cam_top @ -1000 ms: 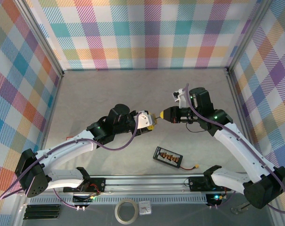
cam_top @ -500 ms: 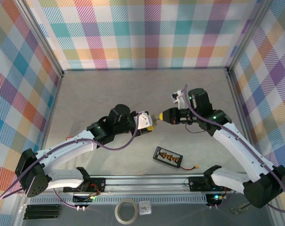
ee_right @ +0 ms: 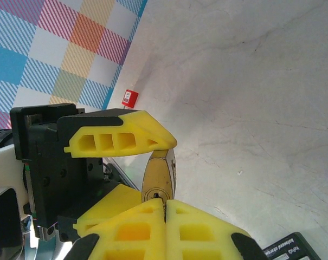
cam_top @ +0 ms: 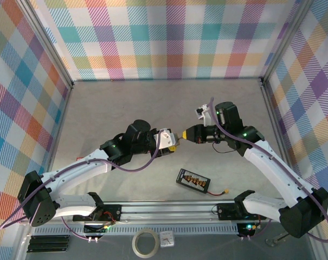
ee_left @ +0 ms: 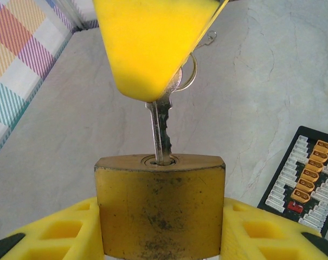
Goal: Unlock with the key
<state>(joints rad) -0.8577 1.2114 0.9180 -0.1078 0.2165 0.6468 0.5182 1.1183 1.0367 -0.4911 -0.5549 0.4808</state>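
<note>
Key [ee_left: 160, 132], pinched by right tool [ee_right: 165, 205], sits in padlock [ee_left: 160, 208] clamped by left tool [cam_top: 174, 141].

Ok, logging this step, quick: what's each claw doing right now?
Left claw: closed on the padlock.
Right claw: closed on the key.

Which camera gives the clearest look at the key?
The left wrist view: the key stands with its blade in the padlock keyway, head under the right pincer. In the right wrist view it is hidden between the fingers; from the top it is too small.
</note>
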